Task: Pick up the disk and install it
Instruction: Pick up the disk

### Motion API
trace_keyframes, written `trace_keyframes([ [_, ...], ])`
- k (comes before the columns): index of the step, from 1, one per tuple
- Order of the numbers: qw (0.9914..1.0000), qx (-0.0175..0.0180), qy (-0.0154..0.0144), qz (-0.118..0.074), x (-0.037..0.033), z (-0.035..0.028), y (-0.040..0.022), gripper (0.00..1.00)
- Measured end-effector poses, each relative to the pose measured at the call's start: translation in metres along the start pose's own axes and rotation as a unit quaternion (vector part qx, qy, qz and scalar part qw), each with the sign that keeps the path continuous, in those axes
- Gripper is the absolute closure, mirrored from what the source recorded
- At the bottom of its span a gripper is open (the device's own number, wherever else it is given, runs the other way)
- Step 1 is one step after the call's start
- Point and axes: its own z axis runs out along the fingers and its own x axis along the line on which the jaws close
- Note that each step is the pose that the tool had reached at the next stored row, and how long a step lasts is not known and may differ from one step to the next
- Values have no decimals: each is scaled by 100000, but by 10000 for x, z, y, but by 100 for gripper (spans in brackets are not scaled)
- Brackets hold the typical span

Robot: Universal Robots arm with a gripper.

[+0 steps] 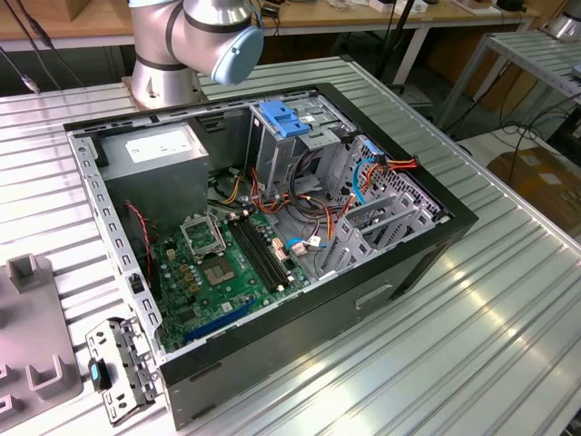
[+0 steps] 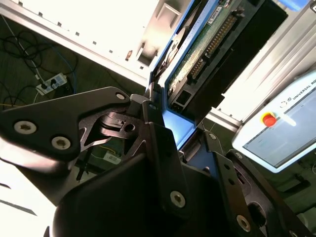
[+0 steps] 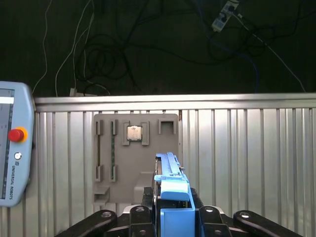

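In both wrist views my gripper (image 2: 180,136) (image 3: 173,219) is shut on the disk (image 2: 212,47), which it holds edge-on above the ribbed metal table. The disk is a dark drive with its green circuit board showing, framed by a bright blue carrier (image 3: 170,185). Black fingers (image 2: 155,133) press on either side of the carrier. In the exterior view the arm's base and elbow (image 1: 204,36) stand behind the open computer case (image 1: 436,238). Inside the case, the drive cage carries a light-blue latch plate (image 1: 283,119).
A grey fixture plate (image 3: 148,170) holding a processor chip (image 3: 134,133) lies on the table under the gripper. The teach pendant (image 3: 12,153) (image 2: 281,123) is beside it. In the case are the motherboard (image 1: 218,268), cables and the power supply (image 1: 159,145). A loose metal bracket (image 1: 123,368) lies near the case.
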Motion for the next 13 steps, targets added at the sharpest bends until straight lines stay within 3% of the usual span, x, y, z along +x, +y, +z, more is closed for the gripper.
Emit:
trace_keyframes([
  [13,100000,0,0,2,-2,-1,-118,63],
])
